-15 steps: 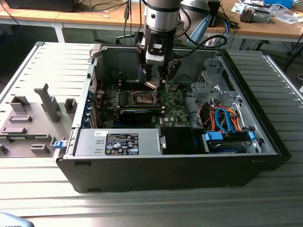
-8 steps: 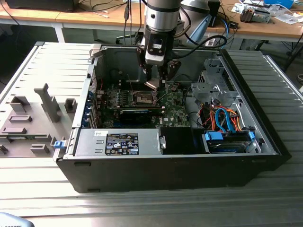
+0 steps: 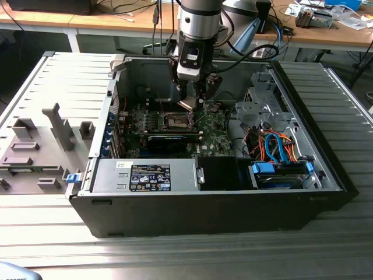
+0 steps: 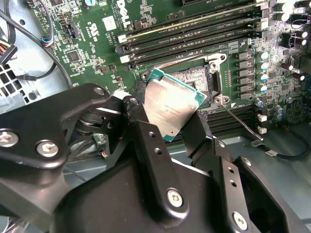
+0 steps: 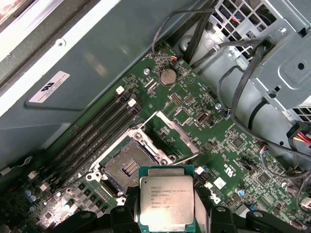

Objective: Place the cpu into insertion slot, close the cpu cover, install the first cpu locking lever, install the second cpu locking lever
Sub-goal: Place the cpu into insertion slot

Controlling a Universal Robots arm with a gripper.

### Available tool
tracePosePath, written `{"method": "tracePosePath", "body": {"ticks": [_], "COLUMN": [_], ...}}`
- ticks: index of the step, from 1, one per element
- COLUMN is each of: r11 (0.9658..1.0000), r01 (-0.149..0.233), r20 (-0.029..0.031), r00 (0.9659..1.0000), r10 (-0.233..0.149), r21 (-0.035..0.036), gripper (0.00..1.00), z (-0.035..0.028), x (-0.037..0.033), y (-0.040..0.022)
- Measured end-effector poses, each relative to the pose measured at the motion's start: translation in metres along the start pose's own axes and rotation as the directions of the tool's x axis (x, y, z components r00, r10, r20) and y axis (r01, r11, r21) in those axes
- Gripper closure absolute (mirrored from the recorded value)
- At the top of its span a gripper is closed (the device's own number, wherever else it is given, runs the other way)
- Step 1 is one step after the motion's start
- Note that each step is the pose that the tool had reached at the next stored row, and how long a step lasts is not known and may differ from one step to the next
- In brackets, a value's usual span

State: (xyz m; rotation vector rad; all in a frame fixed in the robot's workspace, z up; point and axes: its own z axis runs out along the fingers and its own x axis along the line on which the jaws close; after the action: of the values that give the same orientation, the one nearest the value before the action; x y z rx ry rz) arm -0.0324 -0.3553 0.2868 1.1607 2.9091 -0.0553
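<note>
My gripper is shut on the cpu, a thin square chip with a silvery top, and holds it tilted just above the motherboard inside the open computer case. In both wrist views the cpu sits between my black fingers, held by two opposite edges. The insertion slot lies open and empty right beside the chip. The cpu cover, a silver frame, stands flipped up at the slot's far side. A thin wire locking lever sticks out loose beside the socket.
Memory slots run along one side of the socket. A black graphics card, a power supply, a drive cage and coloured cables crowd the case. A grey fixture lies at the exterior view's left.
</note>
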Motion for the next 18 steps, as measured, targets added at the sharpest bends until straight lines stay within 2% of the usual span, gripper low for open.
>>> {"method": "tracePosePath", "body": {"ticks": [18], "r11": [0.9997], "r01": [-0.023], "r20": [-0.0007], "r00": [0.9997], "r10": [0.023], "r21": [0.0005], "gripper": [0.46], "z": [0.0005], "x": [0.0], "y": [0.0]}}
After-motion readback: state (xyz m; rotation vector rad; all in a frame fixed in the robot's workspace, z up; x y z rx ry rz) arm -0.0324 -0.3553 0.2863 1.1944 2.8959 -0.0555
